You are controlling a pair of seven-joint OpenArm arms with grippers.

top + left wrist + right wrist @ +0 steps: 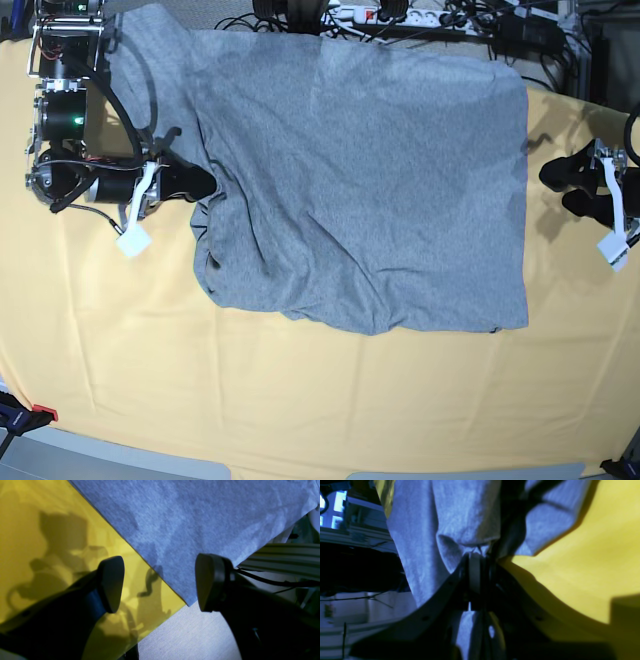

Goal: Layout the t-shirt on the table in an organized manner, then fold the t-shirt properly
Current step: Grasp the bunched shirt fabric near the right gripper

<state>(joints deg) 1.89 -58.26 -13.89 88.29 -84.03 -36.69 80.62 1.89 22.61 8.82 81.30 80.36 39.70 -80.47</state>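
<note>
The grey t-shirt (370, 190) lies spread over the back middle of the yellow table (300, 400), plain side up, with its left side bunched and rumpled. My right gripper (205, 185) is at that bunched left edge. In the right wrist view its jaws are pressed together, and the right gripper (477, 555) is shut on a pinch of the t-shirt (420, 530). My left gripper (563, 188) hovers just off the shirt's right edge. In the left wrist view the left gripper (160, 583) is open, and a corner of the t-shirt (200, 517) lies between its fingers untouched.
A power strip and cables (400, 15) run along the table's back edge, close behind the shirt. An aluminium rail (287, 557) and the floor show past the table edge near my left gripper. Bare yellow cloth (120, 350) fills the front third of the table.
</note>
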